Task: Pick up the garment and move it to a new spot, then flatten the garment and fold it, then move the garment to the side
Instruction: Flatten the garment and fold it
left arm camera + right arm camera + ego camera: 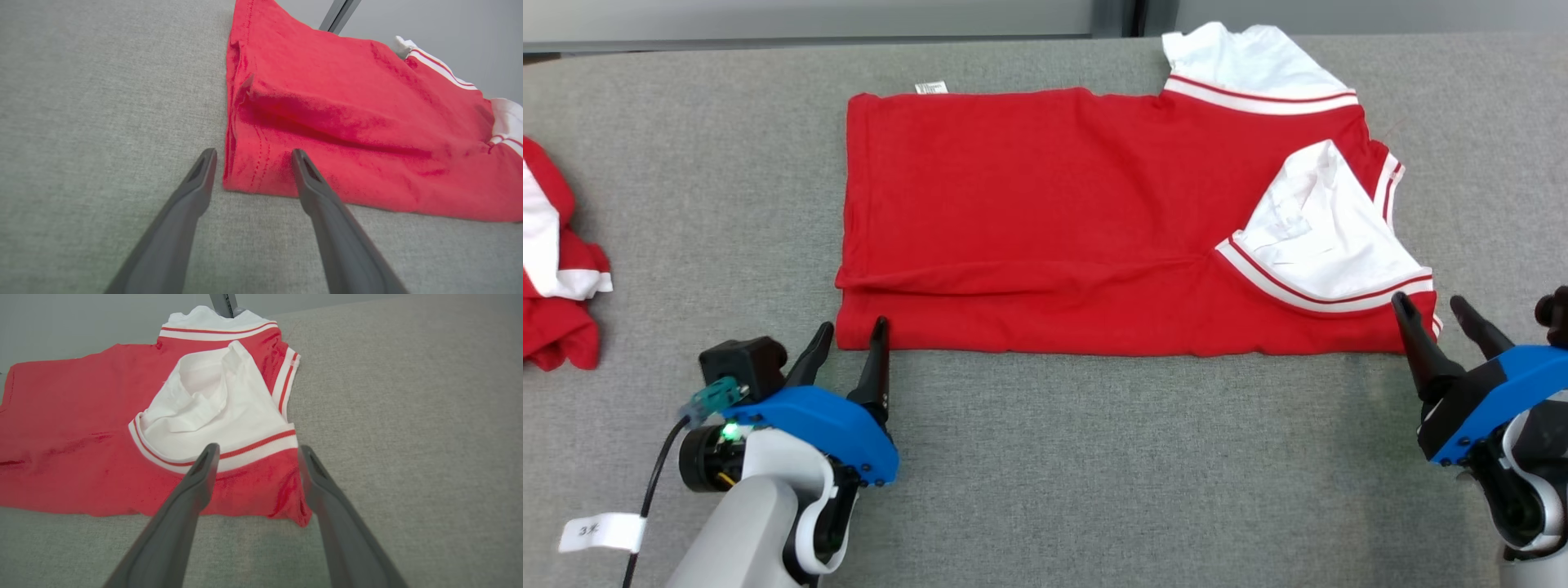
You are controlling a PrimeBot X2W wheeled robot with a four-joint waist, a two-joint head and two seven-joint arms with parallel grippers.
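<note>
Grey table (1045, 474): folded garment (1029, 212), spare shirt (556, 269) (crumpled) left.

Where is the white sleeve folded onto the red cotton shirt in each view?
Head view: folded white sleeve right of centre.
Left wrist view: folded white sleeve at the right edge.
Right wrist view: folded white sleeve in the centre.
Shared landmark: second white sleeve, lying beyond it.

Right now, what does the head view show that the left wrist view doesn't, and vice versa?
Head view: a second red-and-white garment at far left, and the open right gripper at the near right corner of the red shirt. Left wrist view: hem stitch lines close up. Both: the shirt, the grey surface, the open left gripper at its near left corner.
</note>
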